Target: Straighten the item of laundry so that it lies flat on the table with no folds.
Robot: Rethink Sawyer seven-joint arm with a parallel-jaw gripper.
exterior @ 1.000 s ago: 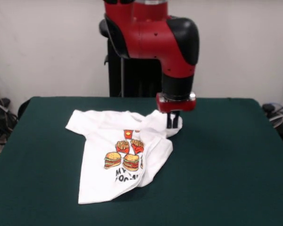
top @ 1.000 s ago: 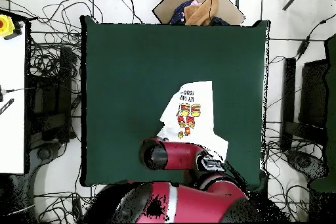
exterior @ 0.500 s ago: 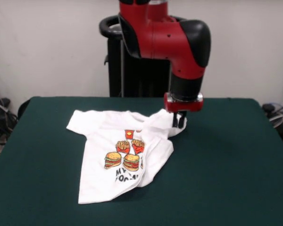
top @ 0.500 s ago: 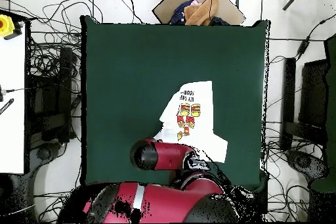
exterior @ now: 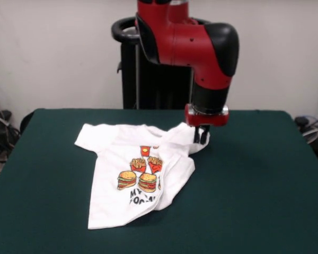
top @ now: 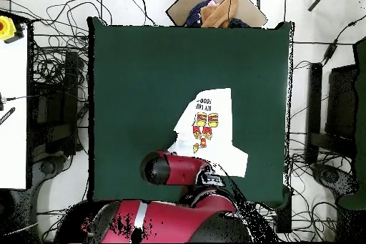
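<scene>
The item of laundry [exterior: 138,174] is a white T-shirt with burgers, fries and black text, lying on the green table [exterior: 254,201] left of centre. Its right side is bunched and folded over, which hides part of the text. The left sleeve lies spread out flat. My gripper [exterior: 200,136] hangs at the shirt's far right corner, shut on a raised fold of cloth there. In the overhead view the shirt [top: 209,123] lies in the table's [top: 143,62] lower right part, and the red arm covers the gripper and the shirt's near edge.
A black pedestal [exterior: 148,79] stands behind the table. Beyond the far edge in the overhead view sits an open cardboard box [top: 214,8]. Cables [top: 57,112] run along both sides, and a white surface [top: 13,112] lies to the left.
The gripper has shifted a little to the right in the front view, drawing the held corner of the shirt with it. In the last half second almost nothing moved.
</scene>
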